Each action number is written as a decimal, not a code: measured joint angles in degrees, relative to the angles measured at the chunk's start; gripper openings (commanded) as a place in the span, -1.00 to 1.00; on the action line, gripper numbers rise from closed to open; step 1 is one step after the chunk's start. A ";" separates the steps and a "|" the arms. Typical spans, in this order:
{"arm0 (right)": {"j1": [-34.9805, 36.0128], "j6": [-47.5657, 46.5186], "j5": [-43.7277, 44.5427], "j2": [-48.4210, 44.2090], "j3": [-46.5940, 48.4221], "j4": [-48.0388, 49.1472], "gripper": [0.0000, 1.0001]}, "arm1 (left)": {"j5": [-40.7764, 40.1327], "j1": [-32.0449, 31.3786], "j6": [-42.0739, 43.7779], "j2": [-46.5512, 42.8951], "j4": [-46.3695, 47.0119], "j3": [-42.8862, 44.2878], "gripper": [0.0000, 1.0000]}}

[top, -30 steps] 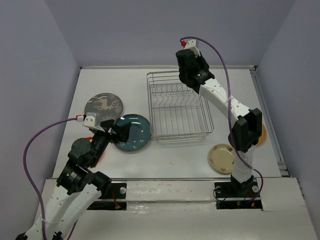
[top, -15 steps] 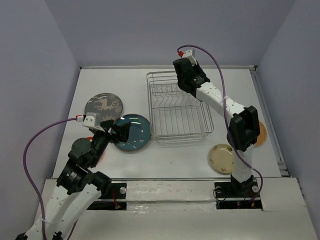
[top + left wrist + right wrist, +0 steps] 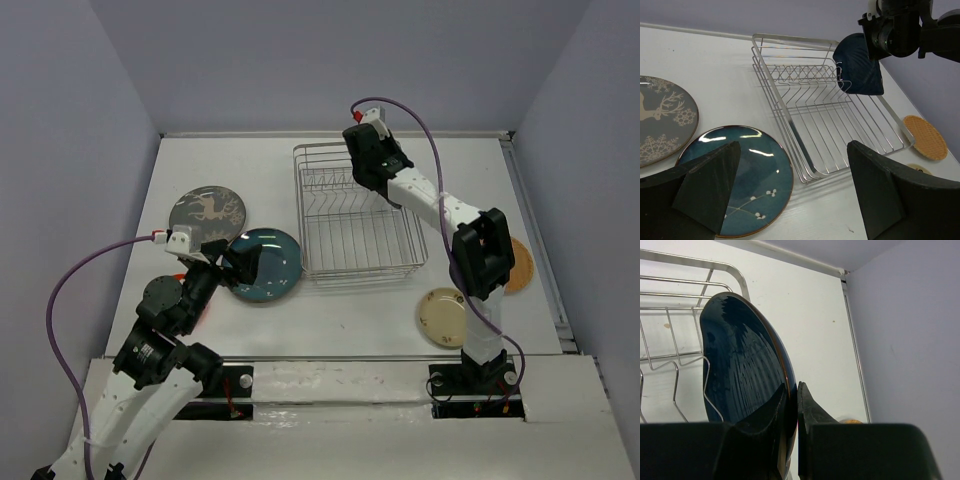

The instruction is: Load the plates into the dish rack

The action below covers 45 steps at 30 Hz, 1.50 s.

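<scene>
Dish rack (image 3: pixel 360 240) fills the centre of the overhead view, its prongs bare. At its upper edge the right gripper (image 3: pixel 791 400) is clamped on the dark-blue leaf-shaped plate (image 3: pixel 740 360), held on edge, likely so it slots between the prongs. The rack's rim wire sits close beneath it. Lower left, the left gripper (image 3: pixel 793 145) hangs spread wide over the teal plate (image 3: pixel 275 265), probably the next pick. The grey deer plate (image 3: pixel 207 210) at left and the cream plate (image 3: pixel 442 315) at lower right are both out of the way.

Right pincer (image 3: pixel 791 390), clamping dark-blue plate (image 3: pixel 860 65), lowered over dish rack's (image 3: pixel 790 40) far end.
</scene>
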 measured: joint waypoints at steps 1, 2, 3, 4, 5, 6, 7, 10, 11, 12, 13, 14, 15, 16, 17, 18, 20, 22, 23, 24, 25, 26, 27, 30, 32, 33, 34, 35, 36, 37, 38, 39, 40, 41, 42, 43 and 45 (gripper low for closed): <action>0.00 0.02 -0.07 0.00 -0.26 0.31 -0.86 | 0.00 0.00 0.00 0.00 0.00 0.00 0.98; 0.00 0.09 -0.13 0.00 -0.85 1.01 -0.86 | 0.00 0.00 0.00 0.00 0.00 0.00 0.98; 0.00 0.26 -0.26 0.02 -1.22 1.46 -0.86 | -0.02 0.00 0.00 0.00 0.00 0.00 0.98; 0.00 0.46 -0.39 0.13 -1.62 1.84 -0.86 | -0.02 0.00 -0.02 0.02 -0.02 0.00 0.98; 0.00 0.68 -0.59 0.33 -1.88 2.03 -0.86 | -0.02 0.00 -0.02 0.07 0.00 0.00 0.98; 0.00 0.76 -0.81 0.87 -1.99 2.32 -0.86 | -0.04 0.00 -0.04 0.20 0.00 0.00 0.98; 0.00 1.03 -1.14 1.36 -2.43 2.86 -0.86 | -0.04 0.00 -0.04 0.33 0.00 0.00 0.98; 0.00 1.57 -1.68 2.82 -3.45 4.20 -0.86 | -0.07 0.00 -0.11 1.07 -0.04 0.00 0.98; 0.00 1.68 -1.77 3.28 -3.91 4.72 -0.86 | -0.09 0.02 -0.20 1.42 -0.04 0.00 0.98; 0.02 1.81 -2.05 3.52 -4.35 5.73 -0.86 | -0.07 0.02 -0.22 1.57 -0.07 0.00 0.98; 0.02 1.90 -2.08 3.56 -4.74 6.25 -0.86 | -0.07 0.02 -0.24 1.75 -0.07 0.00 0.98; 0.00 1.95 -2.16 3.52 -4.90 6.67 -0.86 | -0.09 0.17 -0.26 1.90 -0.07 0.00 0.98; 0.00 2.01 -2.21 3.45 -5.07 6.88 -0.83 | -0.09 0.24 -0.26 2.01 -0.09 0.00 0.98; 0.00 2.01 -2.19 3.45 -5.09 6.93 -0.80 | -0.11 0.24 -0.28 2.14 -0.11 0.00 0.98; 0.02 2.14 -2.19 3.43 -5.27 7.21 -0.76 | -0.13 0.26 -0.37 2.25 -0.13 0.00 0.98; 0.02 2.21 -2.16 3.39 -5.42 7.41 -0.73 | -0.13 0.28 -0.39 2.27 -0.17 0.00 0.98; 0.02 2.58 -2.21 3.32 -5.64 7.61 -0.52 | -0.17 0.52 -0.42 2.32 -0.22 0.00 0.98; 0.00 3.37 -2.45 3.28 -5.68 7.82 -0.39 | -0.22 0.61 -0.42 2.38 -0.26 0.00 0.98; 0.00 3.85 -2.73 3.26 -5.79 7.78 -0.36 | -0.26 0.61 -0.42 2.51 -0.31 0.00 0.98; 0.02 4.31 -3.06 3.26 -6.12 7.74 -0.32 | -0.26 0.63 -0.42 2.60 -0.31 0.00 0.98; 0.00 4.85 -3.52 3.26 -6.54 7.65 -0.23 | -0.31 0.66 -0.42 2.84 -0.39 0.00 0.98; 0.02 5.20 -3.80 3.26 -6.71 7.56 -0.18 | -0.35 0.66 -0.44 3.02 -0.42 0.00 0.98; 0.00 5.77 -4.11 3.26 -7.08 7.45 -0.13 | -0.42 0.68 -0.44 3.32 -0.42 0.00 0.98; 0.00 7.02 -5.14 3.23 -7.43 7.08 -0.02 | -0.61 0.90 -0.44 4.07 -0.44 0.00 0.98; 0.00 8.31 -5.92 3.08 -7.43 6.38 0.08 | -0.87 0.94 -0.44 4.42 -0.44 0.00 0.98; 0.00 9.14 -6.32 2.91 -7.43 6.08 0.16 | -1.11 0.94 -0.46 4.61 -0.46 0.00 0.98; 0.00 9.68 -6.71 2.60 -7.43 5.79 0.20 | -1.27 0.96 -0.46 4.74 -0.46 0.00 0.98; 0.00 10.49 -7.37 2.16 -7.43 5.38 0.22 | -1.36 0.96 -0.46 4.85 -0.44 0.00 0.98; 0.00 11.08 -7.87 1.55 -7.43 4.87 0.25 | -1.60 0.96 -0.48 5.09 -0.46 0.00 0.98; 0.00 11.85 -8.50 0.83 -7.43 4.33 0.32 | -1.88 0.98 -0.48 5.38 -0.46 0.02 0.98; 0.00 12.46 -9.01 0.04 -7.43 4.00 0.37 | -2.12 0.98 -0.52 5.66 -0.46 0.02 0.98; 0.00 13.35 -9.77 -0.87 -7.43 3.54 0.40 | -2.54 0.98 -0.63 6.10 -0.48 0.02 0.98; 0.00 14.05 -10.58 -1.84 -7.41 2.97 0.47 | -2.82 0.98 -0.72 6.49 -0.48 0.04 0.98; 0.00 14.84 -11.56 -2.93 -7.41 2.43 0.52 | -3.15 1.03 -0.85 6.95 -0.50 0.04 0.98; 0.00 15.41 -12.20 -3.63 -7.26 1.95 0.55 | -3.43 1.27 -0.94 7.39 -0.61 0.04 0.98; 0.00 16.20 -13.31 -4.72 -6.97 1.40 0.61 | -3.65 1.36 -1.05 7.67 -0.70 0.07 0.98; 0.00 17.27 -15.02 -6.34 -6.67 0.76 0.68 | -4.39 1.44 -1.20 8.83 -1.44 0.42 0.98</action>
